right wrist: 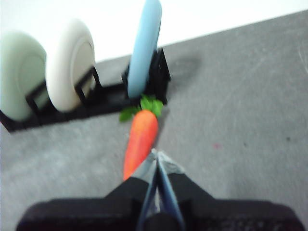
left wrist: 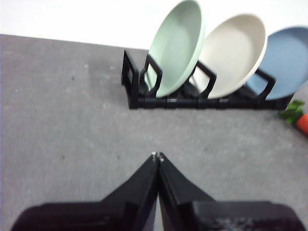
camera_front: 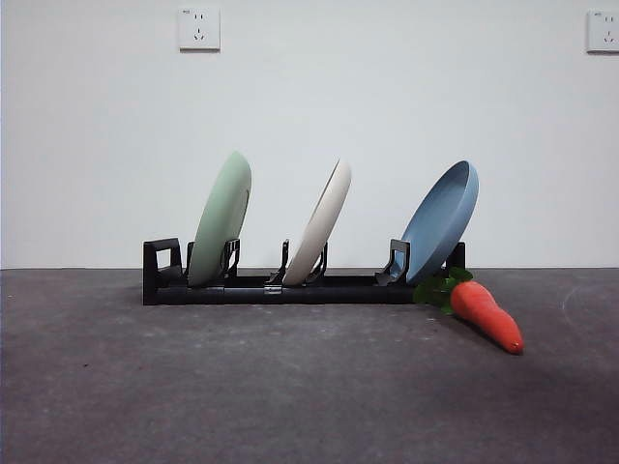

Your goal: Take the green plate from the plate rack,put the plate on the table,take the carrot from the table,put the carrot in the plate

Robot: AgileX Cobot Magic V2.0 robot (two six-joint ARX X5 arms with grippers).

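Note:
The green plate (camera_front: 221, 218) stands tilted in the left slot of the black plate rack (camera_front: 290, 287); it also shows in the left wrist view (left wrist: 177, 47) and the right wrist view (right wrist: 18, 76). The carrot (camera_front: 488, 314) lies on the table (camera_front: 290, 387) by the rack's right end, leaves toward the rack. My left gripper (left wrist: 157, 155) is shut and empty, well short of the rack (left wrist: 192, 102). My right gripper (right wrist: 157, 154) is shut and empty, well short of the carrot. Neither gripper shows in the front view.
A cream-white plate (camera_front: 321, 224) stands in the rack's middle slot and a blue plate (camera_front: 441, 222) in the right slot, just behind the carrot's leaves. A white wall with two sockets (camera_front: 199, 29) backs the table.

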